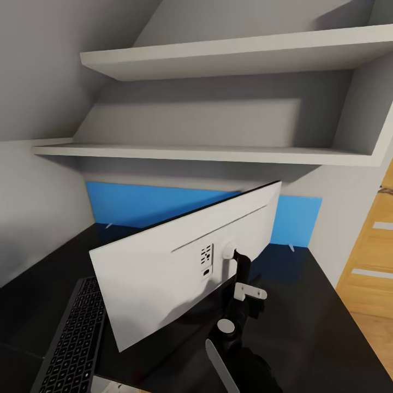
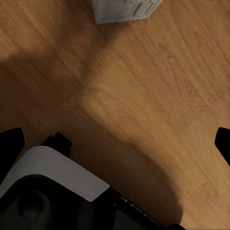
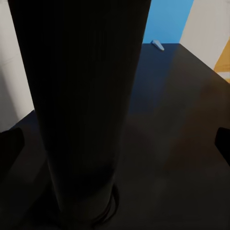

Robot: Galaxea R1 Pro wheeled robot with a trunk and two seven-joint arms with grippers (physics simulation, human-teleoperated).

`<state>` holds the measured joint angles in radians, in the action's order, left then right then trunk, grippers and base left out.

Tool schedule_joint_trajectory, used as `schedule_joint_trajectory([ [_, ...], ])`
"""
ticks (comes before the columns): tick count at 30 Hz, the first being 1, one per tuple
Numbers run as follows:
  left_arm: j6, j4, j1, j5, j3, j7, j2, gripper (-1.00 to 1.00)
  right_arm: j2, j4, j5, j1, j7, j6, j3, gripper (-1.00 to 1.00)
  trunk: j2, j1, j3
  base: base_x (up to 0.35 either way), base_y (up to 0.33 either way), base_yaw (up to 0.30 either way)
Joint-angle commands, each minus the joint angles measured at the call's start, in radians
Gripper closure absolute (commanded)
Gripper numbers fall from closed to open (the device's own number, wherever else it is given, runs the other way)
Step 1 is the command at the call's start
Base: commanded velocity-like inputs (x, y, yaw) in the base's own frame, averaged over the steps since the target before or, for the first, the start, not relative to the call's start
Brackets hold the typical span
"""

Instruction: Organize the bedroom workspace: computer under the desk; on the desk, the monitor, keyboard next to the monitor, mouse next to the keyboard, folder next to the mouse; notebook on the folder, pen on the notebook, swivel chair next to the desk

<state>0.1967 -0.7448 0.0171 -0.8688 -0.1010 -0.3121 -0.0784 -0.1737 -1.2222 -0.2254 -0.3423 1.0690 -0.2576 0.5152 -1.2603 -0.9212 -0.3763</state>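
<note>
Head view: the monitor (image 1: pixel 180 267) is standing tilted on the glossy black worktop (image 1: pixel 316 305), its white back facing me; my right hand (image 1: pixel 240 284) is sitting at its black stand (image 1: pixel 240 273), whether clamped I cannot tell. The keyboard (image 1: pixel 73 338) is lying just beside the monitor, below the white wall shelves (image 1: pixel 218 153).
Left wrist view: my left hand's fingers (image 2: pixel 12 143) are standing apart over the wood floor (image 2: pixel 143 96); the computer (image 2: pixel 125 9) is sitting on that floor.
Right wrist view: the stand (image 3: pixel 81 110) is rising from the worktop (image 3: pixel 177 120) between my fingers (image 3: pixel 9 143); the blue panel (image 3: pixel 167 19) is showing behind.
</note>
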Motion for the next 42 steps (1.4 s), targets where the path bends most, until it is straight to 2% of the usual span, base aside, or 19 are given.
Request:
schedule_joint_trajectory([
  [1,0.001,-0.003,0.001,-0.007,-0.005,-0.009,-0.001,-1.0,0.0,-0.001,-0.003,-0.001,0.006,-0.011,0.002,-1.0,-0.001,0.0,-0.001,0.102,0.0,0.0],
  [9,-0.001,-0.004,0.004,-0.007,-0.005,-0.011,-0.001,-1.0,0.0,-0.001,-0.003,-0.001,0.006,-0.011,0.001,-1.0,-0.001,0.0,-0.001,0.053,0.0,0.0],
  [18,-0.002,-0.003,0.004,-0.008,-0.005,-0.012,-0.001,-1.0,0.0,-0.001,-0.003,-0.001,0.006,-0.011,-0.03,-1.0,-0.001,0.0,-0.001,0.01,0.0,0.0],
  [29,-0.002,-0.003,0.004,-0.008,-0.006,-0.012,-0.001,-1.0,0.0,-0.001,-0.003,-0.001,0.006,-0.011,-0.036,-1.0,-0.001,0.0,-0.001,0.0,0.0,0.0],
  [30,-0.002,-0.003,0.004,-0.007,-0.006,-0.013,-0.001,-1.0,0.0,-0.001,-0.003,-0.001,0.006,-0.011,-0.036,1.0,-0.001,0.0,-0.001,0.0,0.0,0.0],
  [42,-0.002,-0.002,0.004,-0.007,-0.006,-0.013,-0.001,-1.0,0.001,-0.001,-0.004,-0.001,0.005,-0.011,-0.037,1.0,-0.001,0.0,-0.001,0.0,0.0,0.0],
])
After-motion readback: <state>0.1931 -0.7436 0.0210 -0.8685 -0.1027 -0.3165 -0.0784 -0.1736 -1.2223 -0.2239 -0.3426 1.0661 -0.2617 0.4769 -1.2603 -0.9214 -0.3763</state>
